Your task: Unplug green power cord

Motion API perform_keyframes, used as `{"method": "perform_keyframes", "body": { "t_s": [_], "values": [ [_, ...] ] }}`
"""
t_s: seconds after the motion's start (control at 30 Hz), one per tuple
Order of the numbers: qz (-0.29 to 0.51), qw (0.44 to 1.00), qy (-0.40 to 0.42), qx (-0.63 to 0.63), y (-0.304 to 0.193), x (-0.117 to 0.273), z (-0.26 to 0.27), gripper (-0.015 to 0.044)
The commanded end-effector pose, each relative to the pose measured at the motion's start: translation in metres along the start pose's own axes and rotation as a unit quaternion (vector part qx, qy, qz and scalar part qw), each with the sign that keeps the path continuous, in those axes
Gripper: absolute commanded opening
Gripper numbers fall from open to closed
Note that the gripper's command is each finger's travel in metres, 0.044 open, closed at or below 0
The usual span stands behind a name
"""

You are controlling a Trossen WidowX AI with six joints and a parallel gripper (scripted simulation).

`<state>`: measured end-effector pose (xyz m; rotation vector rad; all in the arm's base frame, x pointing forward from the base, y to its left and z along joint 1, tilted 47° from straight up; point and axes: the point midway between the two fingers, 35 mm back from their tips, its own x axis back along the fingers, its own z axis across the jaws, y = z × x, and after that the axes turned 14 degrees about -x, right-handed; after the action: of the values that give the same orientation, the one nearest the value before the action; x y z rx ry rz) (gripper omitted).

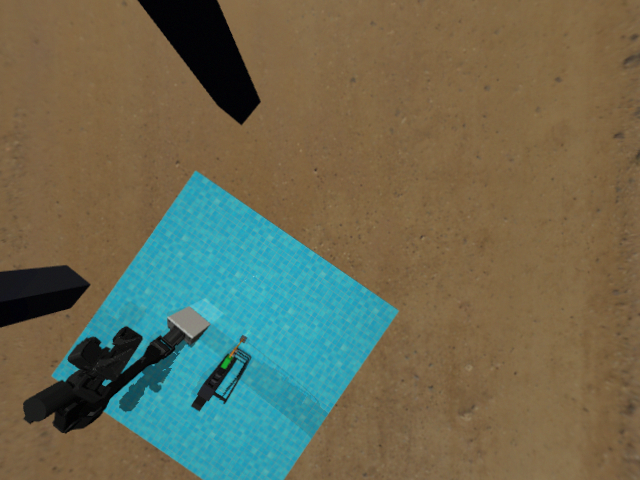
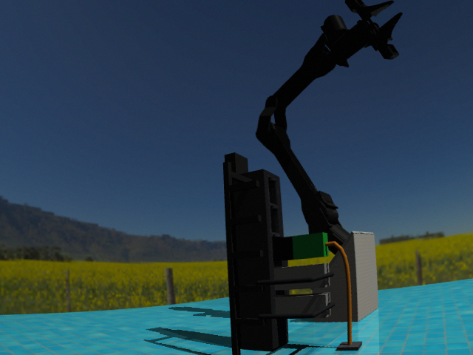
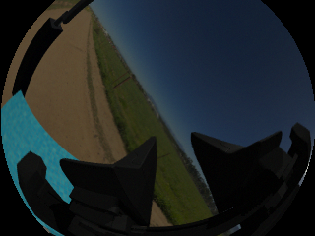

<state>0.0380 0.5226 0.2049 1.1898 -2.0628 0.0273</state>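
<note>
The green plug sticks out sideways from the upright black power strip; its dark end meets the strip's socket face. The orange cord leaves the plug's outer end, bends down and ends at a small dark pad. My gripper is partly open, with nothing between its fingers. It is high above the plug, cord and strip, touching none of them. The wrist view shows neither plug nor strip.
Below the green plug, grey blocks stick out from the strip, with thin black rods beside them. The pale arm base stands near the cord. Dark beams jut into the overhead view.
</note>
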Motion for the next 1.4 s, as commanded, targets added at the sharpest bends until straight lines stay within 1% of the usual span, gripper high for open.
{"method": "perform_keyframes", "body": {
  "t_s": [0.0,0.2,0.4,0.6,0.8,0.97,1.03,1.37],
  "values": [
    [0.091,0.995,0.033,-0.021,-0.067,-0.025,0.009,0.016],
    [0.223,0.969,0.086,-0.058,-0.17,-0.042,0.029,0.016],
    [0.349,0.92,0.146,-0.101,-0.269,-0.035,0.057,0.016],
    [0.465,0.847,0.213,-0.146,-0.357,-0.006,0.095,0.016],
    [0.566,0.749,0.288,-0.189,-0.429,0.044,0.139,0.016],
    [0.631,0.654,0.356,-0.219,-0.47,0.096,0.176,0.016],
    [0.643,0.63,0.373,-0.225,-0.477,0.109,0.185,0.016],
    [0.645,0.627,0.375,-0.226,-0.479,0.112,0.185,0.016]
  ]
}}
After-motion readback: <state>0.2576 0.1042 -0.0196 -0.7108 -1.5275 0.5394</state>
